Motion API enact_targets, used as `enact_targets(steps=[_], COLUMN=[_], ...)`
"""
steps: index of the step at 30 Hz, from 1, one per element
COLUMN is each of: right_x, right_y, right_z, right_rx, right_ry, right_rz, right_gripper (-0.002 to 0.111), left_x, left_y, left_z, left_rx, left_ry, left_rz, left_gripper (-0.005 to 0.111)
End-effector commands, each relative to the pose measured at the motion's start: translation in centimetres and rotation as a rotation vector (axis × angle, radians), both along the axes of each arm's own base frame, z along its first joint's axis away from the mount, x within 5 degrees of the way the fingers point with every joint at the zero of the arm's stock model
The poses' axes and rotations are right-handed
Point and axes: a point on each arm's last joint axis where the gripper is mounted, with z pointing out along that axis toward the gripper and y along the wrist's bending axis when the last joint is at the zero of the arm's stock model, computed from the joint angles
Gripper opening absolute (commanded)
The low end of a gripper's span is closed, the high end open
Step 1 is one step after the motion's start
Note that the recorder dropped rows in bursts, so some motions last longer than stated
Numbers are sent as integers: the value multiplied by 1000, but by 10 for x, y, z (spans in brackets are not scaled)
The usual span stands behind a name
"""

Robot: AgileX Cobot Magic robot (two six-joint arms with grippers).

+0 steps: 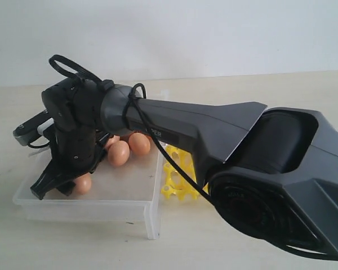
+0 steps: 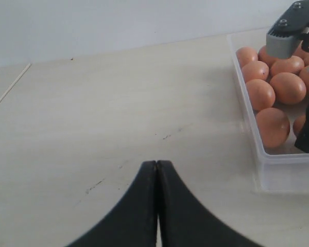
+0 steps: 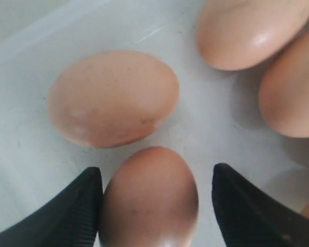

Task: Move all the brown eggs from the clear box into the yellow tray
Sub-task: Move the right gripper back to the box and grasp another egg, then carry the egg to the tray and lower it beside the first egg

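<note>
— So where was the right gripper (image 1: 56,183)?

— Down inside the clear box (image 1: 84,211), toward its left end. The dark arm (image 1: 214,132) reached across to it from the right side of the scene.

— Was it holding anything?

— No. Its jaws stood wide, one on either side of a single brown egg (image 3: 149,200) that lay on the box floor. One of the fingers (image 3: 67,216) was right at the shell, though I could not tell whether it touched. The other stood clear of it, with a strip of floor showing between.

— And the other brown eggs (image 2: 273,92)?

— They were all in the same box. A second egg (image 3: 113,98) lay just beyond the one between the jaws, and the rest were clustered toward the far side, several of them touching.

— Where was the yellow tray (image 1: 177,183)?

— Just beside the box, against its right wall. Most of it was hidden behind the arm, so only a patch of lattice showed.

— What about the left gripper (image 2: 156,163)?

— It was closed, with its two black tips pressed flat together and nothing between them. It hung over the pale table (image 2: 92,113), apart from the box.
</note>
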Motion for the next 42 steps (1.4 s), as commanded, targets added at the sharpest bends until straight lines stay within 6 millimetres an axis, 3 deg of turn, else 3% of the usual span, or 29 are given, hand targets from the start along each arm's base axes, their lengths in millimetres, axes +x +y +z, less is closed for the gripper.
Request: enact_targets(steps=[1, 3, 6, 7, 15, 20, 24, 27, 29, 34, 38, 42], right_x=[5, 5, 4, 4, 1, 1, -3, -14, -19, -29, -23, -5], right_y=[-5, -5, -4, -4, -5, 0, -6, -27, -48, -108, -158, -207], right_z=[1, 1, 1, 1, 7, 62, 78, 73, 80, 113, 127, 117], right_rx=[3, 3, 5, 5, 0, 166, 259, 330, 428, 613, 651, 598], right_ry=[17, 17, 20, 24, 41, -49, -117, -165, -220, -379, -473, -509], right_rz=[-34, -34, -6, 12, 40, 54, 39, 4, -54, -181, -287, -406], right_gripper=[55, 44, 7, 1, 0, 0, 0, 0, 0, 0, 0, 0], left_x=[0, 0, 0, 0, 0, 0, 0, 0, 0, 0, 0, 0], left_y=[0, 0, 0, 0, 0, 0, 0, 0, 0, 0, 0, 0], left_z=[2, 2, 2, 2, 2, 2, 2, 2, 2, 2, 2, 2], left_rx=[-7, -7, -7, -7, -7, -7, -7, -7, -7, -7, -7, -7], left_ry=[-13, -13, -13, -13, -13, -13, -13, -13, -13, -13, -13, -13], left_rz=[-6, -6, -6, -6, -6, -6, -6, -6, -6, -6, -6, -6], left_gripper=[0, 0, 0, 0, 0, 0, 0, 0, 0, 0, 0, 0])
